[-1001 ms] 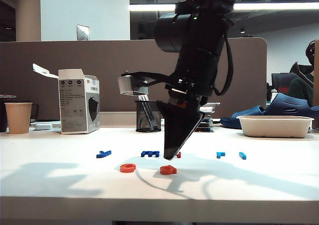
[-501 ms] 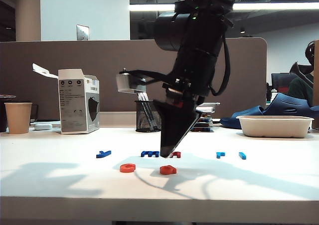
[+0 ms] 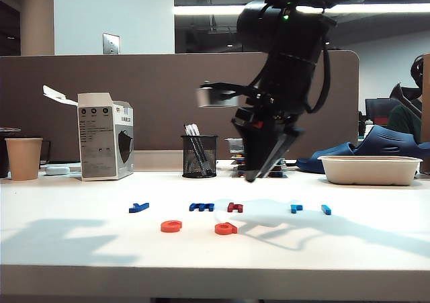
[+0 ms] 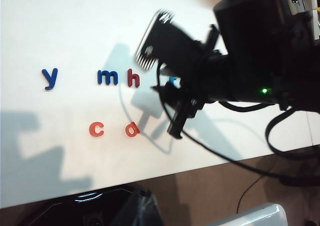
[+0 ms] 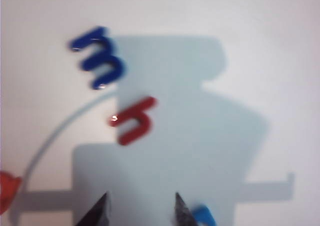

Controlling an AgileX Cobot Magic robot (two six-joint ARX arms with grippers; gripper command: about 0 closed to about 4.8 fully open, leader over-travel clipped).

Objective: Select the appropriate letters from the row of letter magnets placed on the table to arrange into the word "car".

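Light-blue "r" [image 3: 297, 208], right of centre in the exterior view, comes next: the right gripper [image 3: 259, 170], open and empty above the row, should descend squarely astride it, while the left gripper is unseen.

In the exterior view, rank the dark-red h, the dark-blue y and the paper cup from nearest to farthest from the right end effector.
The right end effector hangs open above the letter row.
1. Dark-red h: just below it, slightly to its left, in the row.
2. Dark-blue y: at the row's left end.
3. Paper cup: far left, at the table's back.
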